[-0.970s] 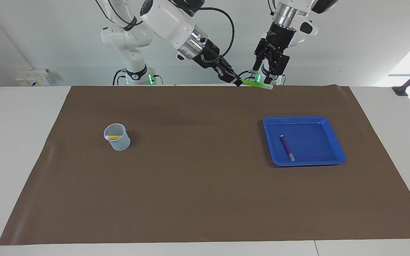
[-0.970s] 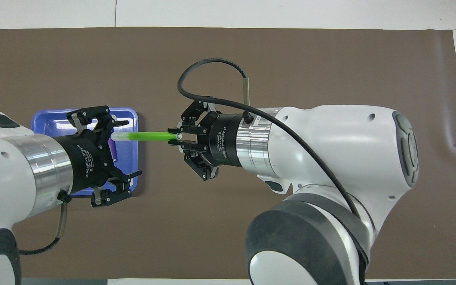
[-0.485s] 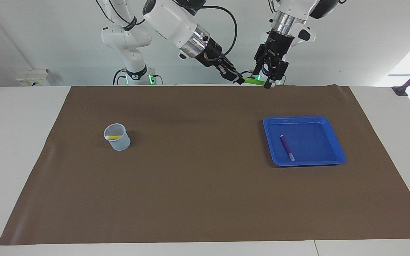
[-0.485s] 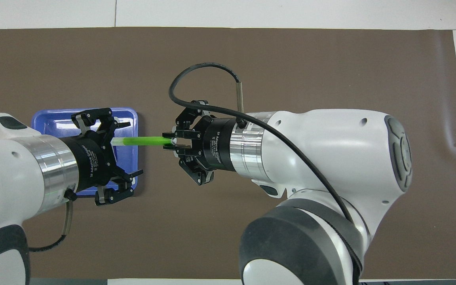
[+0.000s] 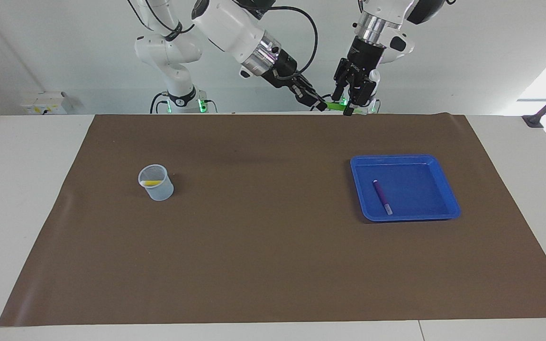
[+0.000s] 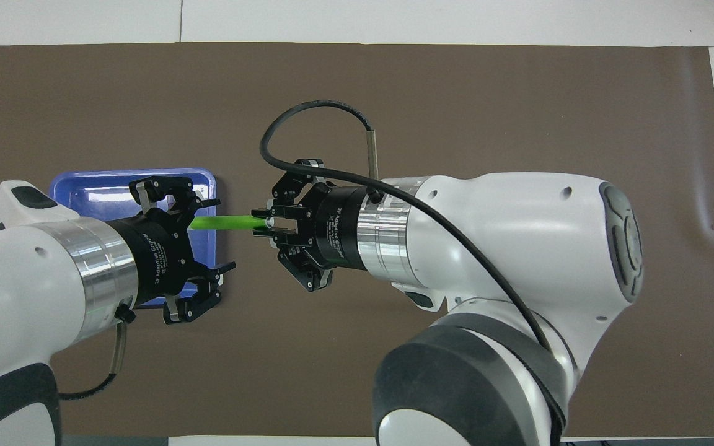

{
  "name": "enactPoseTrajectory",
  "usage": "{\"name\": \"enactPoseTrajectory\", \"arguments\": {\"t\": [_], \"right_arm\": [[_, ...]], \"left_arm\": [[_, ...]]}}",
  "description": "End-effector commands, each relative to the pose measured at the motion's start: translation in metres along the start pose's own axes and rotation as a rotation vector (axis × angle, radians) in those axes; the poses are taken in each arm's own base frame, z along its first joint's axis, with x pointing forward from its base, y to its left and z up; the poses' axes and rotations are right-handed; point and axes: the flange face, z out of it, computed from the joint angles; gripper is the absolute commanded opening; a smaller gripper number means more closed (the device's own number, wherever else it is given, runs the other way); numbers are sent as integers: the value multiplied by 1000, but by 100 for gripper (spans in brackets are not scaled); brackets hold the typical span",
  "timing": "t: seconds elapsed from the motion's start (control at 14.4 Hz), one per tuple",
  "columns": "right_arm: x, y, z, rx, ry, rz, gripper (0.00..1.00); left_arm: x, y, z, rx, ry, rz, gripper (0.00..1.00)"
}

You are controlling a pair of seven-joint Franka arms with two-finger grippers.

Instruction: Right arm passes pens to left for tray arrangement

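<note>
My right gripper (image 5: 320,107) (image 6: 265,223) is shut on one end of the green pen (image 5: 335,107) (image 6: 227,222) and holds it level, high in the air. My left gripper (image 5: 350,110) (image 6: 219,234) is open, and the pen's other end reaches in between its fingers. The purple pen (image 5: 382,196) lies in the blue tray (image 5: 356,163) (image 6: 96,186) toward the left arm's end of the table; my left arm hides it in the overhead view. The yellow pen (image 5: 151,183) lies in the small translucent cup (image 5: 157,189).
A brown mat (image 5: 263,227) (image 6: 456,93) covers most of the white table. The cup stands toward the right arm's end of the table; my right arm hides it in the overhead view.
My left gripper has moved toward the right gripper, so the green pen's free end now lies between its open fingers. The right gripper has stayed almost still with the pen.
</note>
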Motion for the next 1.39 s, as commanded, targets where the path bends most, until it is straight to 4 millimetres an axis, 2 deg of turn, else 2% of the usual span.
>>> {"name": "enactPoseTrajectory", "arguments": {"t": [0.0,0.14,0.49,0.55,0.62,0.69,1.11,1.18,1.25,1.32], "right_arm": [[-3,-4,0,9,-10,8,0],[-3,-4,0,9,-10,8,0],[-3,-4,0,9,-10,4,0],[-3,-4,0,8,-10,4,0],[-3,-4,0,9,-10,4,0],[-3,-4,0,8,-10,4,0],[-2,-4,1,7,-10,2,0],[0,-5,1,5,-9,-6,9],[0,-5,1,7,-7,-25,69],[1,-6,0,9,6,-47,100]], "left_arm": [[0,-4,-4,-26,17,11,65],[1,-3,-9,-34,15,9,64],[2,-1,-10,-37,15,2,39],[3,-1,-9,-36,16,2,28],[3,-1,-9,-36,16,2,11],[4,0,-10,-37,17,-3,0],[12,7,-12,-56,18,-17,0],[13,8,-12,-58,18,-18,0],[12,8,-12,-57,17,-18,0],[13,8,-11,-56,17,-19,0]]}}
